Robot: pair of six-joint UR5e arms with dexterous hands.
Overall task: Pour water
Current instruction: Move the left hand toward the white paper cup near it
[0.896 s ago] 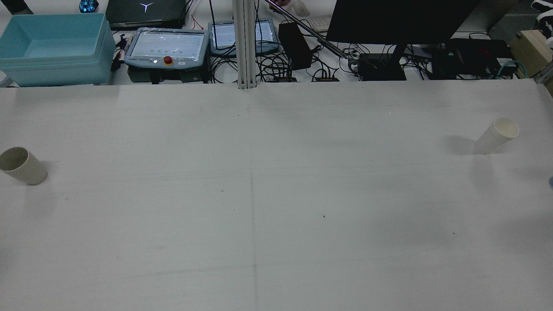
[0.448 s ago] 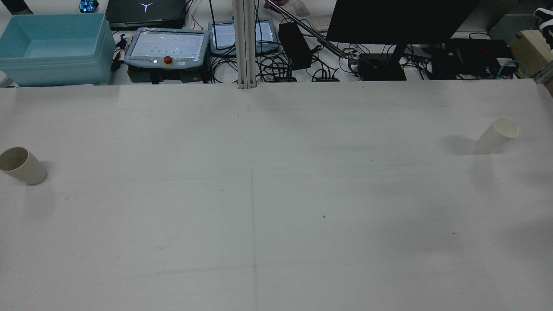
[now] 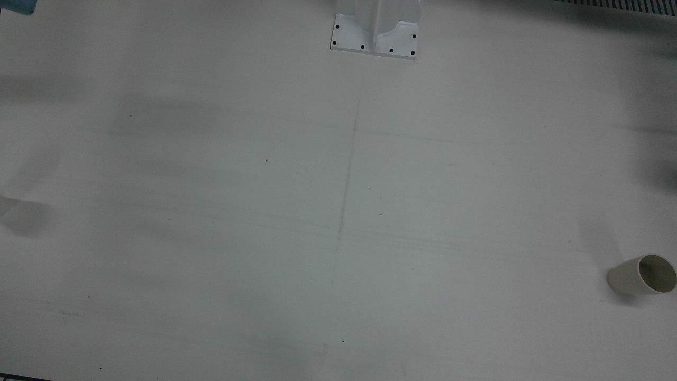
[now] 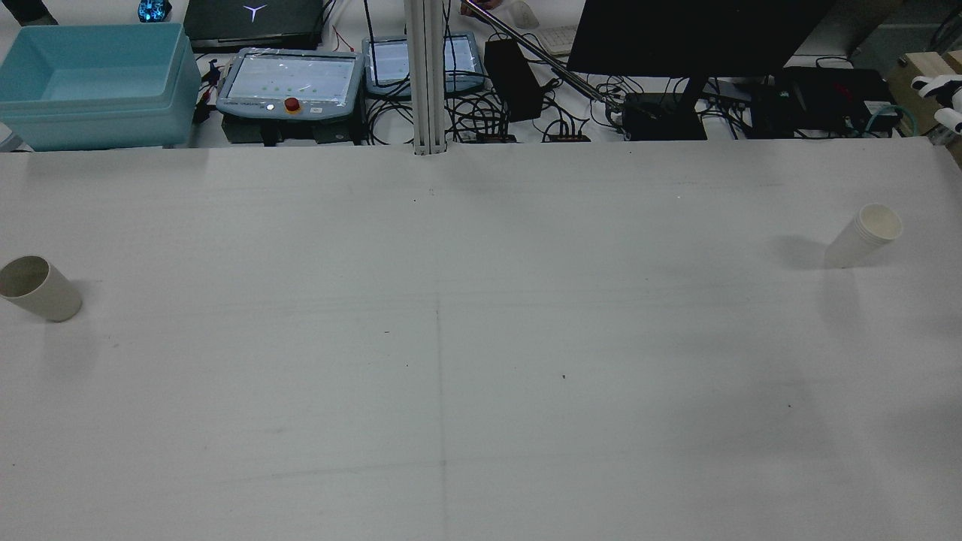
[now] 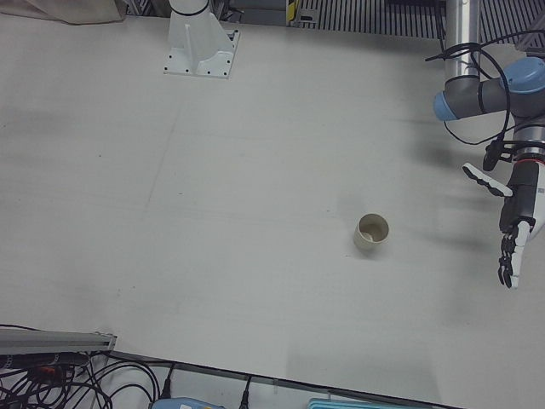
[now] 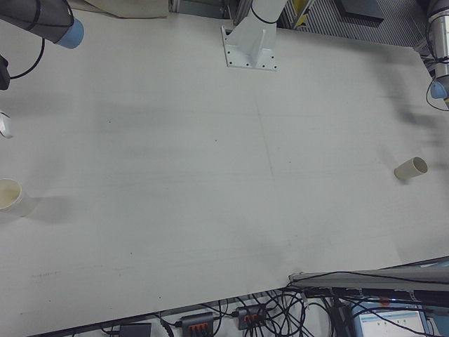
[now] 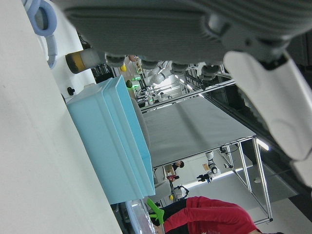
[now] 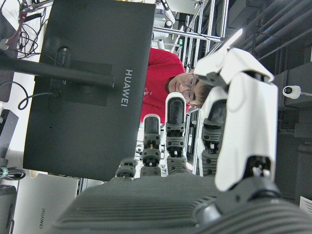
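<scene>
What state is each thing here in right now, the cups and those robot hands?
beige cup: upright on the table, untouched; contents too unclear to tell.
white cup: upright on the table, untouched; contents unclear.
left robot hand: open, fingers stretched out, holding nothing.
right robot hand: open, fingers apart, holding nothing.
blue bin: lid off, looks empty.
</scene>
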